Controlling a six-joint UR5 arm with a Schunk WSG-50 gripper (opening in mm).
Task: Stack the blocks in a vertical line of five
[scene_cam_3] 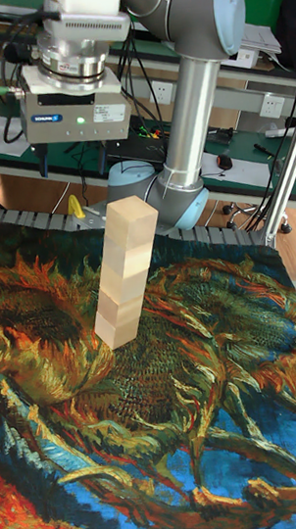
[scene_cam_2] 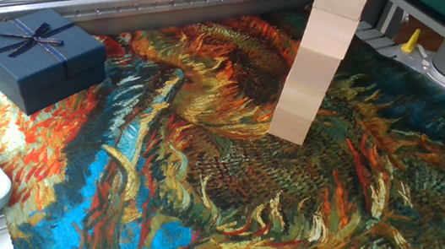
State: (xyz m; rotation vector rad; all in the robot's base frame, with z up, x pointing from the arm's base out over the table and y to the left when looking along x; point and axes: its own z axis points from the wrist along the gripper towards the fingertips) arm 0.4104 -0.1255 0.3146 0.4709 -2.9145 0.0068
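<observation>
Blocks (scene_cam_3: pixel 124 275) — stacked, leaning; gripper (scene_cam_3: pixel 71 162) open above — we judge a nudge could topple them.

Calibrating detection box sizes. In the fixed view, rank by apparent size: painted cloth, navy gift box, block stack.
1. Painted cloth, fills most of the frame.
2 and 3. Navy gift box and block stack look similar in area; the stack is cut off at the top edge, so I won't rank them.

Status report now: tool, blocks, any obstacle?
Tool above stack, apart, holding nothing; open or shut unclear. Blocks stacked in one leaning column on cloth. Gift box far left, not in way.
</observation>
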